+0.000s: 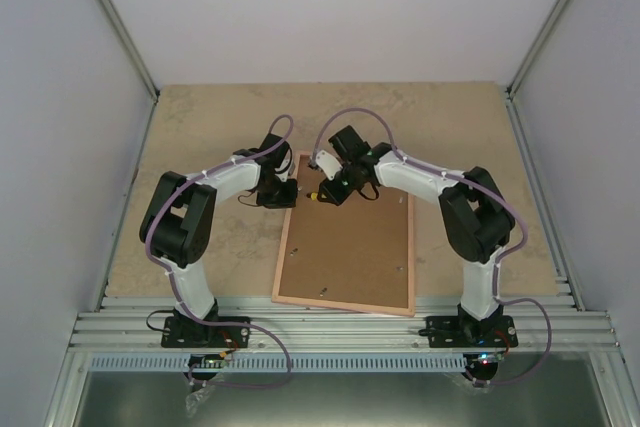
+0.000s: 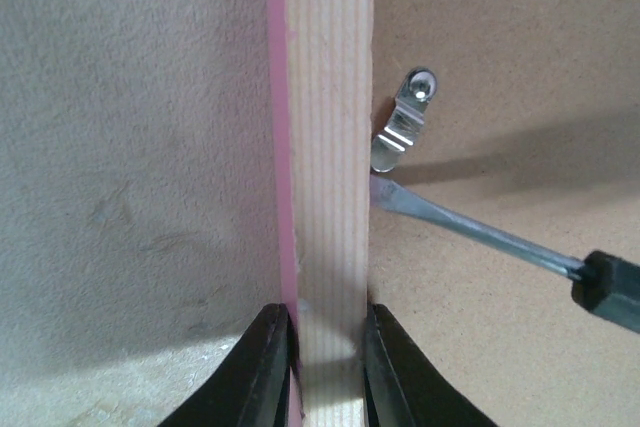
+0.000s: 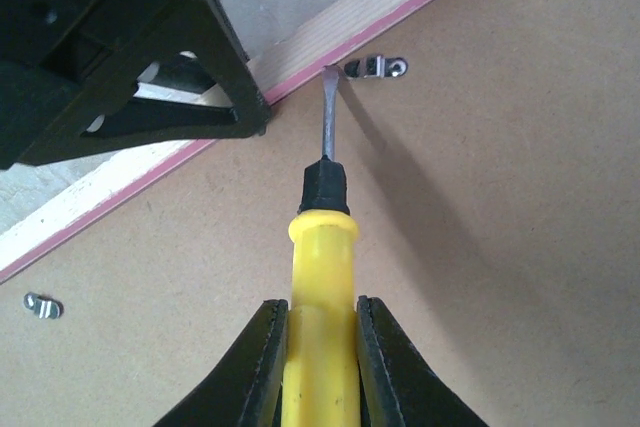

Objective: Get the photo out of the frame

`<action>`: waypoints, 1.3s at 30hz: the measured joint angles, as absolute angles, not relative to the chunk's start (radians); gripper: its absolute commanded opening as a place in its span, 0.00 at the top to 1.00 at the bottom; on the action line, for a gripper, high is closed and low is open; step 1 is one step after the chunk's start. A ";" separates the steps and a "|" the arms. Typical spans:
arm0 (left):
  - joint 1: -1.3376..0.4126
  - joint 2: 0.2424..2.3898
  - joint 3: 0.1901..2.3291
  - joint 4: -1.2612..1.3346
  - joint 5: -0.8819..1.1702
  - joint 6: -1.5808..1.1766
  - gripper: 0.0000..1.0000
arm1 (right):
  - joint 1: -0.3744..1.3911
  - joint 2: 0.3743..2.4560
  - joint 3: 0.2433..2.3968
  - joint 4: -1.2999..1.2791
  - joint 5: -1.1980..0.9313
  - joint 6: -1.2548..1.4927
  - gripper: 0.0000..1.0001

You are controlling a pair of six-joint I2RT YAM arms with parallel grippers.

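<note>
From the overhead camera I see the frame (image 1: 281, 247) lying back side up in the middle of the counter (image 1: 200, 127). Its brown backing board (image 1: 350, 247) fills the space inside the tan wood rails. The photo does not show from this side.

My left fingers (image 1: 288, 192) sit at the frame's left rail, near its upper left corner. In the left wrist view they stand only a narrow gap apart. One presses the pink outer edge and the other the inner edge, with the wooden rail pinched between them.

My right fingers (image 1: 330, 190) are just right of that spot, over the upper part of the board. They are closed tight around the yellow handle of a flat-blade screwdriver (image 3: 322, 247). Its black collar and steel blade point toward the top of the right wrist view. The tip meets the line where board and rail join, just beside a small metal retaining clip (image 3: 375, 68) that lies on the board next to the rail.

A second clip (image 3: 42, 304) shows at the lower left of that view, on the board near the same rail. The black body of my left fingers fills the upper left there, close beside the blade.
</note>
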State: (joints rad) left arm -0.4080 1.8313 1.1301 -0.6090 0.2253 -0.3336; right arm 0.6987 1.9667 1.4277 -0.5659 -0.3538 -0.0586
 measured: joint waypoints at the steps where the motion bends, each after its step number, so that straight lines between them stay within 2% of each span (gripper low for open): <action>1: -0.408 1.831 1.130 -0.609 0.225 -0.334 0.89 | 0.702 1.961 1.422 -0.565 -0.347 -0.054 1.00; 11: -0.408 1.831 1.130 -0.609 0.223 -0.334 0.89 | 0.723 1.874 1.327 -0.541 -0.320 0.035 1.00; 20: -0.408 1.831 1.130 -0.606 0.223 -0.334 0.89 | 0.724 1.850 1.327 -0.518 -0.257 0.099 0.99; 39: -0.408 1.831 1.130 -0.606 0.223 -0.334 0.89 | 0.724 1.958 1.460 -0.527 -0.247 0.109 0.99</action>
State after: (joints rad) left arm -0.4080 1.8309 1.1301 -0.6060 0.2230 -0.3336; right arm 0.7242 1.9575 1.4601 -0.5266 -0.2466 0.1089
